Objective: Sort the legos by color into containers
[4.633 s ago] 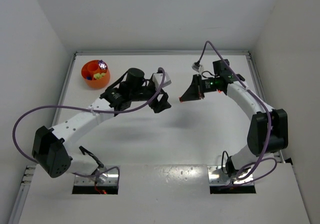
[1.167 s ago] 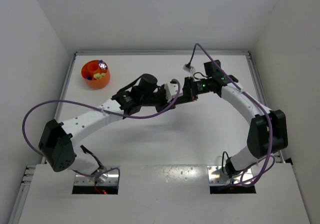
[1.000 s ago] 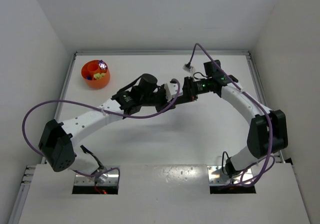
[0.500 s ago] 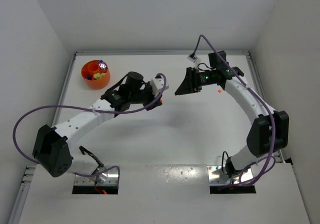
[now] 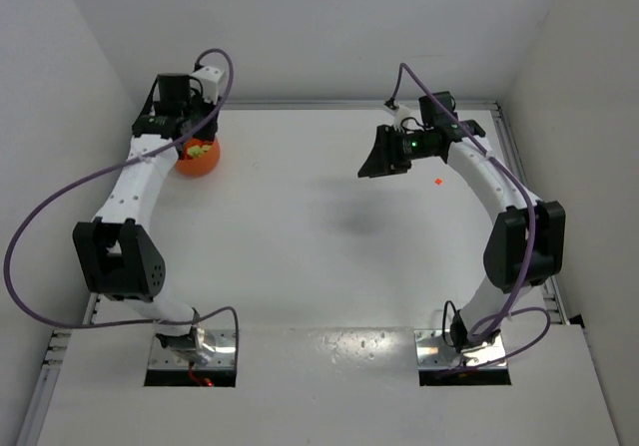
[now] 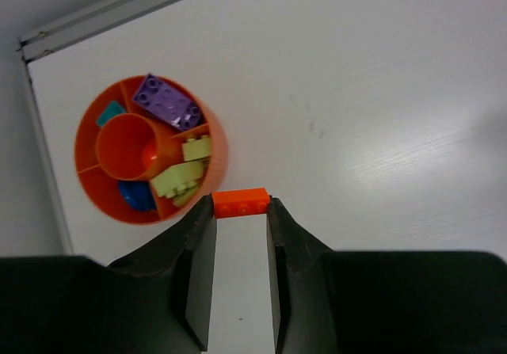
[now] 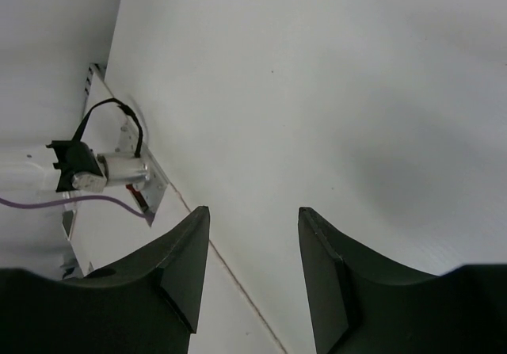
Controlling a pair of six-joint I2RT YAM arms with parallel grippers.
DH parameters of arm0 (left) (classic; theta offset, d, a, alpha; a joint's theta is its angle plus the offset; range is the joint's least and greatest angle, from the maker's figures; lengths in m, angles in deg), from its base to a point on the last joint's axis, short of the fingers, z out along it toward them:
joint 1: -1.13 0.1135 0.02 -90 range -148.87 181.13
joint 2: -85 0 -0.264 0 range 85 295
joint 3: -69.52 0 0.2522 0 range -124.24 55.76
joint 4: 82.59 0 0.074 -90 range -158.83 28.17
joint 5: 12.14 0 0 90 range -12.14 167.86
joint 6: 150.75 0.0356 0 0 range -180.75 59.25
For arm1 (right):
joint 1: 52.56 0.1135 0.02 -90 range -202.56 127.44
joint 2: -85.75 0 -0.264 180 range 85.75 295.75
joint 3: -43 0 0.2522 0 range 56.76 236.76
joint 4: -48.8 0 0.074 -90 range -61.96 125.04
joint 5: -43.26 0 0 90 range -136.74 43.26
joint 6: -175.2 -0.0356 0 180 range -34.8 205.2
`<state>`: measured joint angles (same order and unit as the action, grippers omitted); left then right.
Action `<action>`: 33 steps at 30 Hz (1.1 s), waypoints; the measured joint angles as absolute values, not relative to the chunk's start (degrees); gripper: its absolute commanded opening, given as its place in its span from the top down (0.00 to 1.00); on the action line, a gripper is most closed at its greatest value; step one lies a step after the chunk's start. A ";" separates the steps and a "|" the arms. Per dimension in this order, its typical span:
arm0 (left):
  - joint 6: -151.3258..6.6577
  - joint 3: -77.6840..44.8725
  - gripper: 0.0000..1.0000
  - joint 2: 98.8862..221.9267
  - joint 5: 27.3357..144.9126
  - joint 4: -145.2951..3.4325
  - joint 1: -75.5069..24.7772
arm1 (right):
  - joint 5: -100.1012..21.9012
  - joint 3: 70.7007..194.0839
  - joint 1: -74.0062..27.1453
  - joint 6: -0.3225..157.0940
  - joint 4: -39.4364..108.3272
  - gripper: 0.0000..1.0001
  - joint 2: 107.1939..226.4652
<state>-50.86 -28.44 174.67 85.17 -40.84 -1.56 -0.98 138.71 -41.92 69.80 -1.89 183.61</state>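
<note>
An orange brick (image 6: 241, 203) is pinched by its ends between the tips of my left gripper (image 6: 241, 206). It hangs just beside the rim of the round orange bowl (image 6: 219, 144), on the near-right side. The bowl's (image 5: 203, 162) compartments hold a purple brick (image 6: 166, 102), a teal piece (image 6: 111, 114), a blue one (image 6: 136, 196) and yellow-green bricks (image 6: 184, 173); its middle cup holds a red-orange piece. My left gripper (image 5: 190, 139) sits at the far left corner. My right gripper (image 5: 374, 162) stands open and empty (image 7: 253, 211) above the far middle of the table. Another tiny orange brick (image 5: 437, 180) lies under the right arm.
The table's raised back edge (image 6: 119, 9) runs just behind the bowl, and the side wall is close on its left. The left arm's base mount (image 7: 103, 172) shows in the right wrist view.
The two grippers were together at mid-table; the right one opened and shifted slightly toward the far side. My left arm swung to the far left corner with the orange brick, stopping by the bowl.
</note>
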 measured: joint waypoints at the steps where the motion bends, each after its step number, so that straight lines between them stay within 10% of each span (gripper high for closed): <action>1: -50.95 -30.50 0.98 176.22 83.80 -40.36 -0.80 | -1.11 138.71 -41.92 69.85 -2.02 0.51 183.66; 14: -57.92 -61.64 0.98 204.26 88.85 -24.60 11.05 | -1.36 138.82 -41.92 70.28 -2.67 0.51 183.68; 33: -60.44 -63.78 0.85 206.03 89.00 -17.15 12.31 | -1.20 138.82 -41.92 70.28 -2.80 0.51 184.07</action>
<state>-60.44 -63.78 206.03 89.00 -17.15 12.31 -1.20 138.82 -41.92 70.28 -2.80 184.07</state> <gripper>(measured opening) 0.319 0.491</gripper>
